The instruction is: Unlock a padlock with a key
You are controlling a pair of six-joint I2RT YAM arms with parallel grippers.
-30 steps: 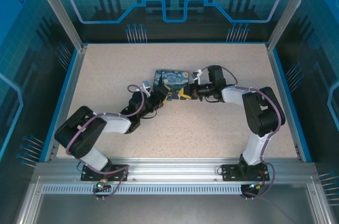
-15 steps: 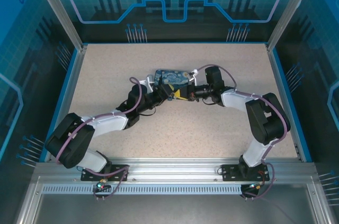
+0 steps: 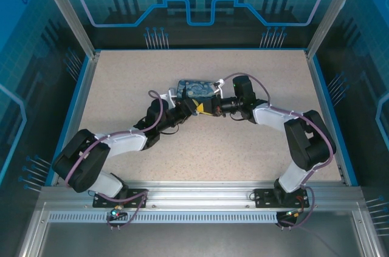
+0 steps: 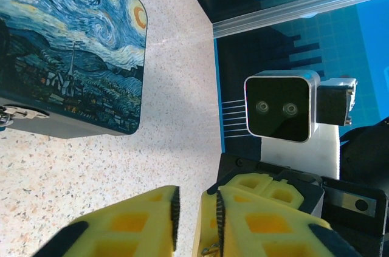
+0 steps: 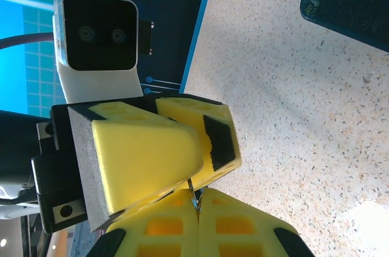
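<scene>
Now my yellow-padded right gripper (image 5: 197, 208) pinches a thin grey metal sliver (image 5: 193, 195); my left gripper (image 4: 188, 211) stands barely open

Robot lab cell, I'm reading it as. A speckled table (image 3: 243, 147) is sitting inside an aluminium frame (image 3: 194, 193). Blue circuit-print panels (image 3: 200, 2) are walling it in. The left arm (image 3: 115, 144) and right arm (image 3: 304, 141) are standing bolted along the near rail.
</scene>
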